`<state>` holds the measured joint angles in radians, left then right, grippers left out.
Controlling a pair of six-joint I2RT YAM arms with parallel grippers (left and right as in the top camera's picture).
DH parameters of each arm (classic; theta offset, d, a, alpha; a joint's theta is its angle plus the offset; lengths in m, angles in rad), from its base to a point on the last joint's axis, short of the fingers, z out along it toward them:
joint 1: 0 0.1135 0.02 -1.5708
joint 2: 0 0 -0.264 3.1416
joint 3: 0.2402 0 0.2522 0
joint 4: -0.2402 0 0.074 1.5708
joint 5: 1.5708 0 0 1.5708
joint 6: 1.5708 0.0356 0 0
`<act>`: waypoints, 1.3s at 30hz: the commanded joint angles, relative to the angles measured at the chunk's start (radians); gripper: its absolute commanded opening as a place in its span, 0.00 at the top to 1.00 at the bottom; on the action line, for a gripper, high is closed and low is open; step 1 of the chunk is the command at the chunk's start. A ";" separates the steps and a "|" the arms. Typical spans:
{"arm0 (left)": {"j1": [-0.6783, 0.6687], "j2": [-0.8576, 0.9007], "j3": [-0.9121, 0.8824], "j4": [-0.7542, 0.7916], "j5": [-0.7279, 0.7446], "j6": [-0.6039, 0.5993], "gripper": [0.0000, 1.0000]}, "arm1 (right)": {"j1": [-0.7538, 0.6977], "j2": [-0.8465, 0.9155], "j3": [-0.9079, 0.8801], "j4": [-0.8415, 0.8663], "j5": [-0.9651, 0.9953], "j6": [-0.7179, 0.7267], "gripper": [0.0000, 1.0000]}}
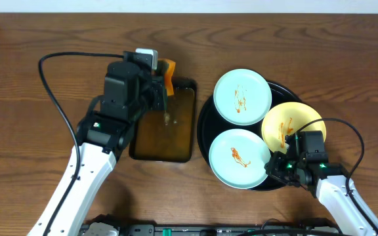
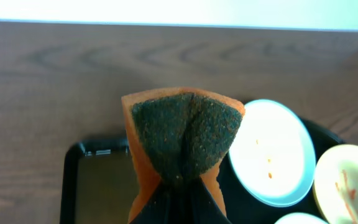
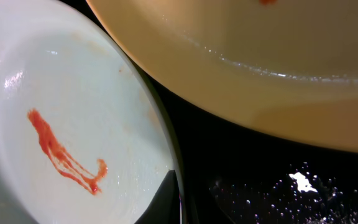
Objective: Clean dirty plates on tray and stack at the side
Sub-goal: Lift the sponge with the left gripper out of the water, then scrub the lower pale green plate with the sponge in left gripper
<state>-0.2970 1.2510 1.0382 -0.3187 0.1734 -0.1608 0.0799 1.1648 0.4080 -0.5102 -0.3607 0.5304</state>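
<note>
Left jaws: closed tight on the orange sponge (image 2: 182, 140), with its dark scouring face toward the wrist camera. The sponge hangs over the far end of the brown tray (image 1: 165, 131) and does not touch it.

Right jaws: nearly closed, low at the near-right rim of the near mint plate (image 1: 239, 158). One tip overlaps that rim in the wrist view. Whether the rim is actually pinched cannot be told.

Risks (judgement):
- A narrow hold on a thin, glossy rim could slip, so the plate might tip or drop back as it lifts.
- The yellow plate (image 1: 293, 126) crowds the near mint plate, their edges touching or overlapping. Raising one may drag or rock the other.
- The sponge is pinched across its middle, so it may fold under scrubbing pressure and miss the sauce smear (image 3: 64, 155).

Containers:
- The black tray (image 1: 205, 131) holds all three plates, the third being the far mint plate (image 1: 242, 96). Each shows orange-red sauce.
- The brown tray has a glossy floor with one small pale speck. Whether there is liquid in it cannot be told.
- Nothing is stacked on the tabletop (image 1: 44, 33) yet.
</note>
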 commanded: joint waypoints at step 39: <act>-0.257 0.475 0.000 -0.095 0.062 -0.073 0.92 | 0.007 0.002 -0.006 0.002 -0.007 0.007 0.95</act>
<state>-0.5301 1.7245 1.0378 -0.4206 0.1848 -0.2325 0.0799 1.1648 0.4080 -0.5106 -0.3618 0.5308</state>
